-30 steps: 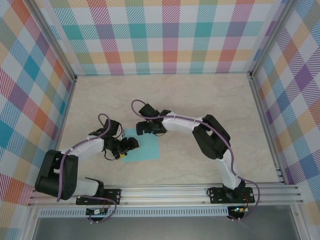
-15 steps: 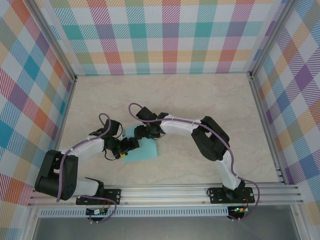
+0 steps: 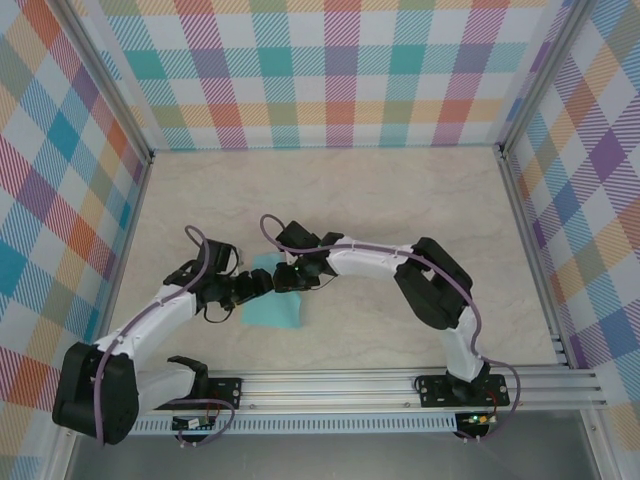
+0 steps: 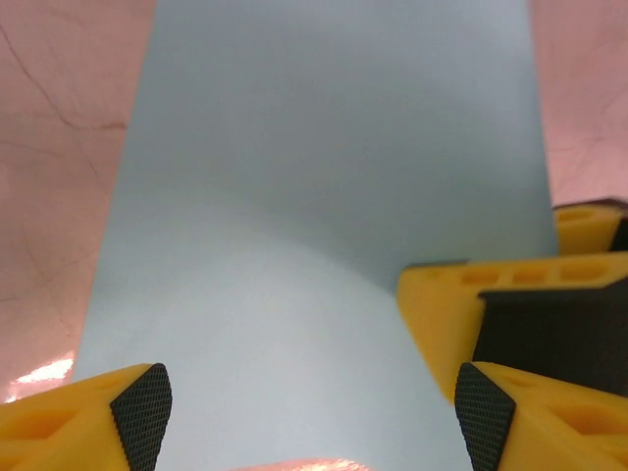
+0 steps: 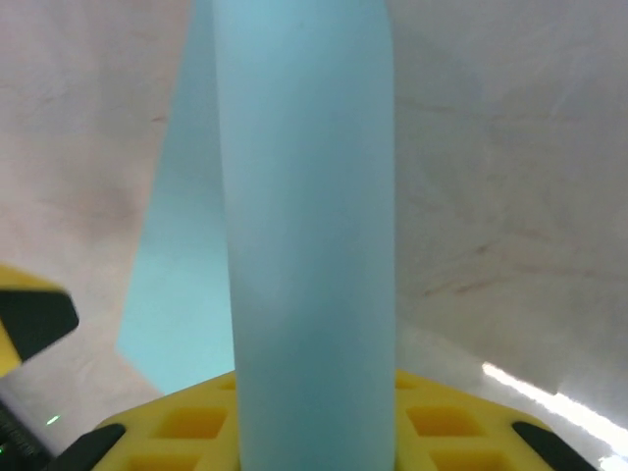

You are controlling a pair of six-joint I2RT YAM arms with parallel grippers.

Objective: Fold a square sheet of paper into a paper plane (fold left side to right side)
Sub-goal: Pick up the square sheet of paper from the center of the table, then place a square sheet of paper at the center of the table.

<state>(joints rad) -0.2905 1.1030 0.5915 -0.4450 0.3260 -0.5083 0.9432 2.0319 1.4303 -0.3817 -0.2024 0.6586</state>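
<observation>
Paper sheet (image 5: 309, 196) between right fingers (image 5: 186, 427)

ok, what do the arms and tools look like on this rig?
Left arm and right arm: white links, black joints, a purple cable along each. Left tool and right tool: yellow fingers; black textured pads on the left one.

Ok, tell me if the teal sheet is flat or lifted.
Partly lifted: the square sheet of paper curls up into the right gripper; the rest lies flat.
</observation>
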